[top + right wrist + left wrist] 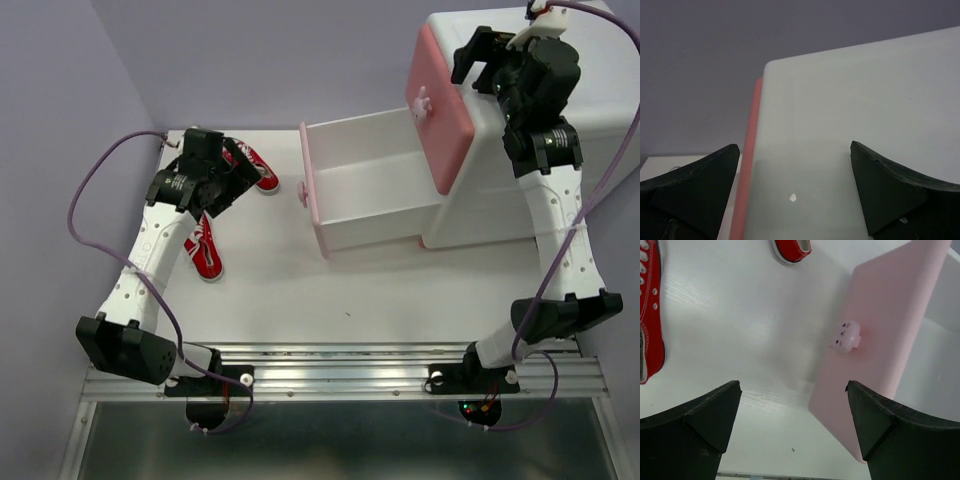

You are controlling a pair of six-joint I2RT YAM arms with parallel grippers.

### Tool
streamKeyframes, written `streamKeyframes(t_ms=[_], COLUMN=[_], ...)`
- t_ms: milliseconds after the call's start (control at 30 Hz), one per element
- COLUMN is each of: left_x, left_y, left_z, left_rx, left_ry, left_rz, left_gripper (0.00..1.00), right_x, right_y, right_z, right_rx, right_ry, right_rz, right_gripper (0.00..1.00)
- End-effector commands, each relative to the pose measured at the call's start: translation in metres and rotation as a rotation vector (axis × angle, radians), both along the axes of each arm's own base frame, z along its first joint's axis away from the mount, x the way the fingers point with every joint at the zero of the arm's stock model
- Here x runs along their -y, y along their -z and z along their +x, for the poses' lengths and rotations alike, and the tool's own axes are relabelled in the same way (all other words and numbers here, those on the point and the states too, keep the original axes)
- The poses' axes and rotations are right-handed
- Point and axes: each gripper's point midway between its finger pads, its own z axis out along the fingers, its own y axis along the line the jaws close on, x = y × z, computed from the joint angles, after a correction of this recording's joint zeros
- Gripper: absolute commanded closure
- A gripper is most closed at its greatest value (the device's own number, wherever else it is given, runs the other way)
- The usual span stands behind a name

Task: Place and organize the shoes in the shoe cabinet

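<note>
Two red shoes lie on the table at the left: one [258,166] by my left gripper [232,170], the other [205,250] nearer, partly under the arm. The left wrist view shows one red shoe [650,310] at the left edge and a red heel [790,250] at the top. My left gripper [794,390] is open and empty above bare table. The shoe cabinet [520,170] stands at the back right, its lower drawer [370,185] pulled out and empty. My right gripper [478,65] hovers open over the cabinet's top [855,110].
The open drawer's pink front [890,340] with its pale knob [845,336] is just right of the left gripper. The upper drawer front [440,110] is closed. Lilac walls stand behind and to the left of the table.
</note>
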Motion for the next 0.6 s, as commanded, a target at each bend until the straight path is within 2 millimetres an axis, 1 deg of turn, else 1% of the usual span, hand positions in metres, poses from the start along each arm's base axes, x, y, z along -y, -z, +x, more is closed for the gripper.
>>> streamKeyframes(t_ms=[0,33,67,100,133,167,200,233,267,300,333,400,433,467,500,567], left_x=[-0.025,-0.027,-0.029,-0.033,-0.037,-0.039,-0.039,-0.039,-0.039,-0.040,-0.044,-0.050,-0.052,-0.058,-0.061,-0.065], left_y=[-0.013,-0.009,-0.007,0.004,0.007,0.007,0.013,0.011,0.006,0.002,-0.001,-0.001,0.003,0.013,0.016,0.027], left_z=[-0.026,-0.024,-0.023,-0.023,-0.022,-0.023,-0.019,-0.017,-0.013,-0.011,-0.009,-0.011,-0.012,-0.015,-0.017,-0.022], left_rx=[-0.078,-0.090,-0.102,-0.151,-0.165,-0.182,-0.207,-0.204,-0.190,-0.177,-0.164,-0.163,-0.175,-0.204,-0.212,-0.246], left_ry=[-0.125,-0.122,-0.128,-0.145,-0.147,-0.148,-0.150,-0.145,-0.145,-0.147,-0.163,-0.192,-0.202,-0.222,-0.228,-0.242], left_rz=[-0.119,-0.107,-0.097,-0.076,-0.051,-0.039,-0.032,-0.030,-0.027,-0.027,-0.020,-0.019,-0.019,-0.015,-0.014,-0.013], left_gripper=[0.01,0.01,0.01,0.01,0.01,0.01,0.01,0.01,0.01,0.01,0.01,0.01,0.01,0.01,0.01,0.01], right_x=[-0.040,-0.043,-0.056,-0.060,-0.062,-0.068,-0.072,-0.070,-0.073,-0.075,-0.081,-0.098,-0.116,-0.128,-0.142,-0.164], right_y=[0.022,-0.019,-0.017,-0.027,-0.043,-0.053,-0.059,-0.065,-0.076,-0.077,-0.088,-0.096,-0.099,-0.099,-0.097,-0.095], right_z=[0.015,0.006,0.012,0.011,0.008,0.001,-0.002,-0.004,-0.011,-0.009,-0.017,-0.025,-0.032,-0.036,-0.039,-0.046], right_rx=[-0.163,-0.069,-0.071,-0.042,0.010,0.044,0.070,0.095,0.141,0.151,0.189,0.226,0.240,0.256,0.272,0.296], right_ry=[-0.103,-0.112,-0.126,-0.127,-0.128,-0.144,-0.154,-0.146,-0.156,-0.163,-0.192,-0.249,-0.297,-0.334,-0.374,-0.443], right_rz=[0.089,0.076,0.057,0.039,0.042,0.040,0.037,0.037,0.035,0.035,0.026,-0.007,-0.019,-0.039,-0.091,-0.110], right_gripper=[0.02,0.02,0.01,0.01,0.01,0.00,0.00,0.00,0.00,0.00,0.00,0.00,0.00,0.00,0.00,0.00])
